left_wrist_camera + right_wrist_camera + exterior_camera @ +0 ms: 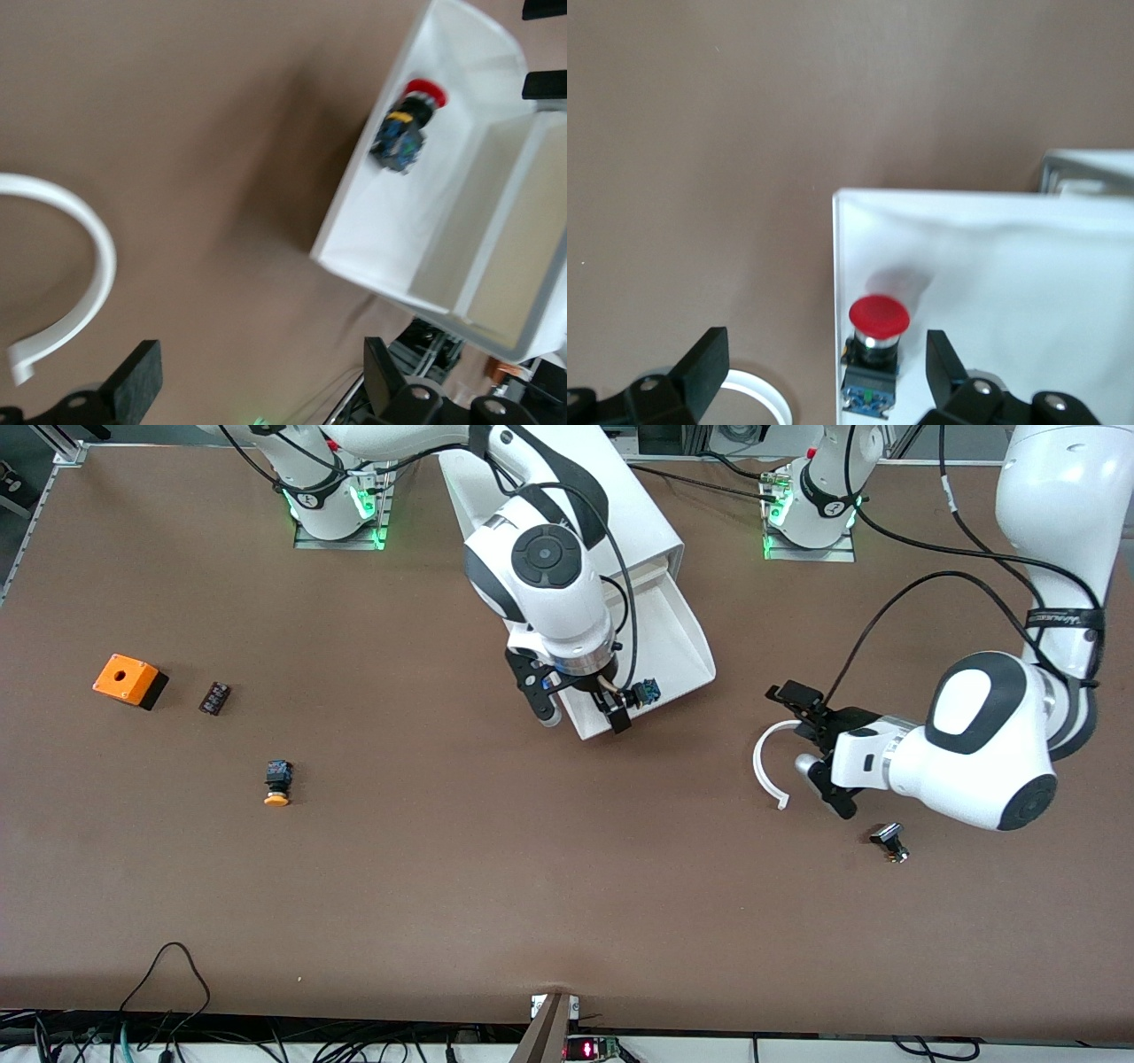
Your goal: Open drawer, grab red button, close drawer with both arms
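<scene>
Right gripper (585, 710) hangs spread wide straight over the button (875, 352) lying in the pulled-out drawer (682, 646), red cap toward a side wall (left gripper (811, 735), also open, waits aside).

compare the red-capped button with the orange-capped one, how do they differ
The red-capped button lies in the pulled-out drawer, under the open right gripper; the orange-capped button lies on the bare table, toward the right arm's end, with no gripper near it. Their caps differ in colour, red against orange. Both are small push buttons with dark bodies.
</scene>
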